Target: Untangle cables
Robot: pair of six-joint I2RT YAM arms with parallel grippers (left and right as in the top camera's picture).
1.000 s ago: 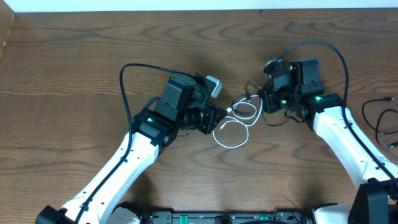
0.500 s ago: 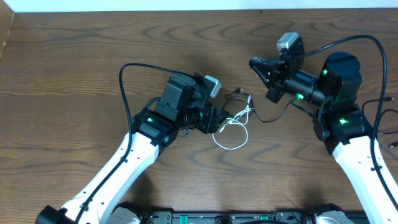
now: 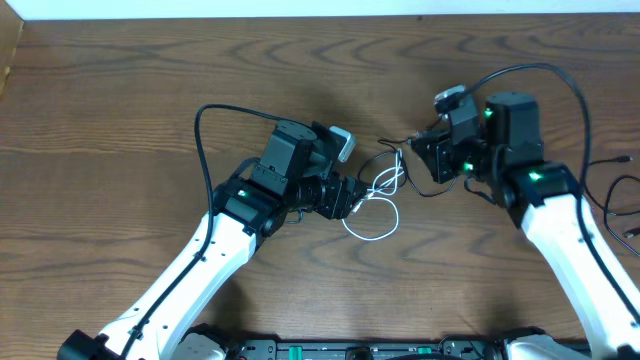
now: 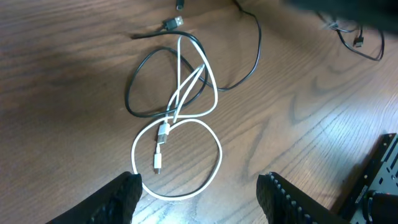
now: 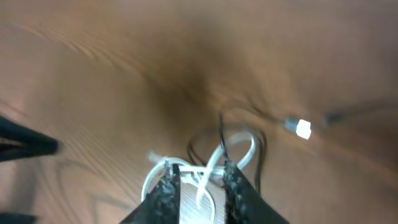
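Tangled cables between wide-apart left end effector and slightly parted right end effector

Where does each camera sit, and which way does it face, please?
Overhead: above the brown wooden table, facing straight down; both arms show, left gripper and right gripper flanking the thin white cable and thin black cable.
Left wrist: on the left arm, angled down at both coils; its open fingers show below.
Right wrist: on the right arm, blurred, angled down at them; its fingers show below.
Shared: all three show both cables.
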